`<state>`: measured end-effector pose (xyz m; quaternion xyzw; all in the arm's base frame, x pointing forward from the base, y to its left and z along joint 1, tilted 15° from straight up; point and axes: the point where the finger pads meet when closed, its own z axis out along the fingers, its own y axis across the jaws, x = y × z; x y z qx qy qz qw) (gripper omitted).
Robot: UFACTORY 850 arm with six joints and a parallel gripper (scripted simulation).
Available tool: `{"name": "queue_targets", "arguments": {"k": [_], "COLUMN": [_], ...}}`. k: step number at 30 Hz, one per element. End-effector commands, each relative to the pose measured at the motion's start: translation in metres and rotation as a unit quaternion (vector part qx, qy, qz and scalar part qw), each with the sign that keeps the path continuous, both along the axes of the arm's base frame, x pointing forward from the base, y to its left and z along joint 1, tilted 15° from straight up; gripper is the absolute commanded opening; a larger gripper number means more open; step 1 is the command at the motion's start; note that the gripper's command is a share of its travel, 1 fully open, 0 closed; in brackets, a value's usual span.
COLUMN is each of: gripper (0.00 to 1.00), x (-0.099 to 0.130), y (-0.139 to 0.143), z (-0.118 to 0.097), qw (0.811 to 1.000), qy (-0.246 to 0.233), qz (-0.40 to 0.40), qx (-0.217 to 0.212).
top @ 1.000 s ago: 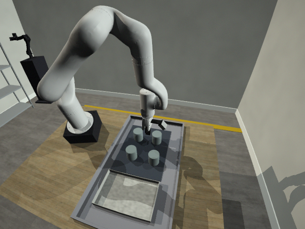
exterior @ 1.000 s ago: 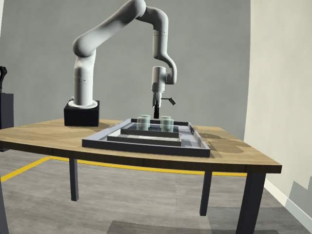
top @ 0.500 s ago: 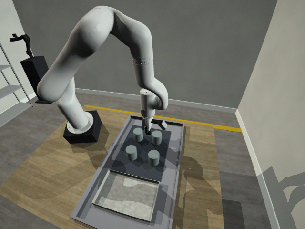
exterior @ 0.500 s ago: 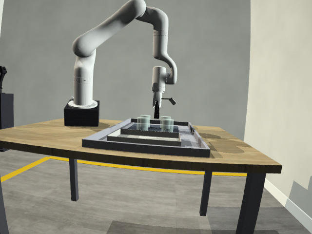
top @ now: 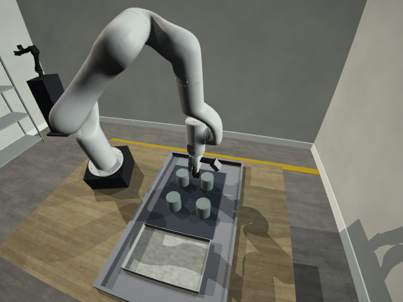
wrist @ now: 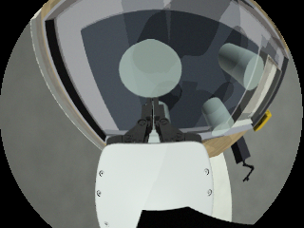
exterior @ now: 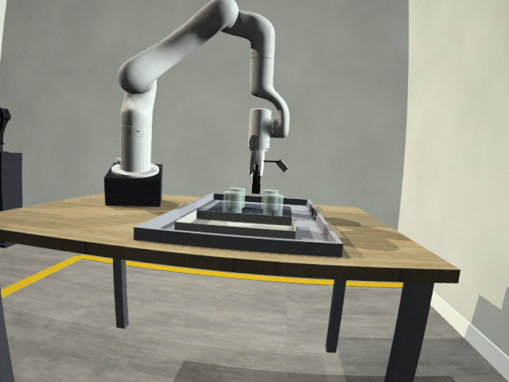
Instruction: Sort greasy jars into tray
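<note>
Four pale glass jars stand mouth down on the dark drying mat [top: 192,224] [exterior: 246,212] [wrist: 102,51]: back left [top: 182,177], back right [top: 206,180], front left [top: 174,201], front right [top: 203,207]. In the exterior view they show as a left pair [exterior: 233,201] and a right pair [exterior: 271,202]. My gripper [top: 195,174] [exterior: 255,189] [wrist: 153,104] is shut and empty. It points down near the mat's far end, between the two back jars, with its tips at about jar-top height. In the wrist view one jar [wrist: 151,67] is just ahead of the fingertips; two more [wrist: 241,64] [wrist: 218,113] are to the right.
The empty tray [top: 130,250] [exterior: 234,226] with low rims stands next to the mat's near edge, on the rimmed steel table top [top: 227,234] [exterior: 238,242]. The arm's black base [top: 109,177] [exterior: 132,191] stands on the wooden table, left of the steel top.
</note>
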<state>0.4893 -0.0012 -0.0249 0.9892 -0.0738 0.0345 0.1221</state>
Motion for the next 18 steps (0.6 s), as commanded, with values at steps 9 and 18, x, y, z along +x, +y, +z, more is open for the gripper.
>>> {"name": "queue_targets", "arguments": {"k": [9,18], "gripper": [0.00,0.00], "x": [0.0025,0.0034], "y": [0.0000,-0.0001], "z": [0.0007,0.0008], "qw": [1.000,1.000], "qy": [-0.001,-0.001], "qz": [0.000,0.000], "qx": [0.000,0.000]}}
